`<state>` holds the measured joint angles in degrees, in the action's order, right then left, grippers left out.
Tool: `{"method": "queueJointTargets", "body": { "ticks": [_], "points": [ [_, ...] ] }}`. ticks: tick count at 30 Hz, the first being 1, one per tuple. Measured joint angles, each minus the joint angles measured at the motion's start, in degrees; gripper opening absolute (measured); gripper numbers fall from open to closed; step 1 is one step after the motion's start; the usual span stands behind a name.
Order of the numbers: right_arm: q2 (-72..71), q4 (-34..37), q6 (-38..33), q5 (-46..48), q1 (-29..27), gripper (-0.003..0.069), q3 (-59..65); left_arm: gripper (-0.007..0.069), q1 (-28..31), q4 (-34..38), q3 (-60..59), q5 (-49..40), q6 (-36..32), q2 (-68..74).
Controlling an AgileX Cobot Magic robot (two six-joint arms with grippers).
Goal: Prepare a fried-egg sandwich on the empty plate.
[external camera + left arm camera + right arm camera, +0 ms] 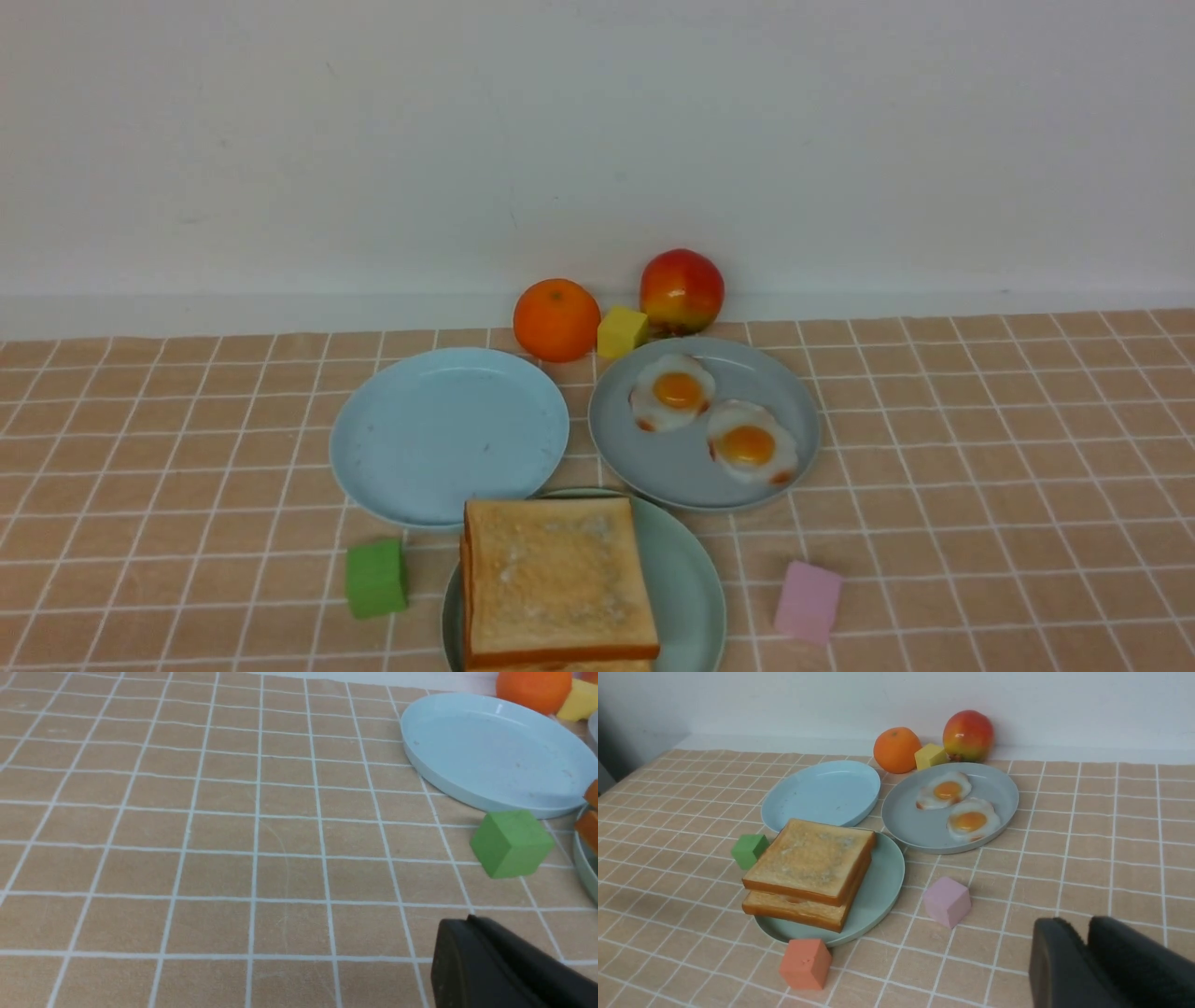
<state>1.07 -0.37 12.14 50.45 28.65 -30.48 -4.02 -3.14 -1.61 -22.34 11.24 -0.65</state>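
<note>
— What do we get from the right wrist view that the front view keeps from us?

— We see the toast (810,872) side-on there: two toast slices stacked on the mint-green plate (878,891). We also find an orange-red cube (805,963) right beside that plate's rim, which the front view cuts off. The right pincer (1087,961) shows as two dark fingers a little apart, holding nothing.

— And the front view?

— Only the top slice of the toast at the near edge, the sky-blue plate (373,448) bare, the grey-blue plate (672,467) carrying two fried eggs (714,420), with the orange (556,319), yellow cube (622,331) and apple (681,291) behind. Neither arm appears.

— The left wrist view?

— Mostly the checked surface (187,858), the green cube (511,844) near the sky-blue plate, and one dark tip of the left pincer (495,966) — we cannot tell whether it is wide or narrow.

— Any writing?

— We read none.
</note>
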Motion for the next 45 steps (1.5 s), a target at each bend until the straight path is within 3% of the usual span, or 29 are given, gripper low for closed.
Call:
{"method": "queueJointTargets", "body": {
  "ticks": [24,31,32,38,45],
  "points": [
    [0.0,0.4,0.0,0.1,-0.6,0.0132,0.0,0.0001,1.2,0.7,0.0,0.1,-0.2,0.0],
    [0.0,-0.9,0.0,-0.5,-12.0,0.0137,0.1,0.0008,1.2,0.7,0.0,0.2,-0.2,0.0],
    [0.0,-2.7,0.0,-2.3,-16.3,0.0138,0.7,0.0012,1.2,0.7,0.0,0.2,-0.2,0.0],
    [-0.6,-6.0,0.0,-14.4,-27.0,0.0145,8.3,0.0018,1.2,0.7,0.0,0.2,-0.2,0.0],
    [-1.7,-6.5,0.0,-20.0,-29.9,0.0153,21.4,0.0024,1.2,0.7,0.0,0.2,-0.2,0.0]
  ]
}}
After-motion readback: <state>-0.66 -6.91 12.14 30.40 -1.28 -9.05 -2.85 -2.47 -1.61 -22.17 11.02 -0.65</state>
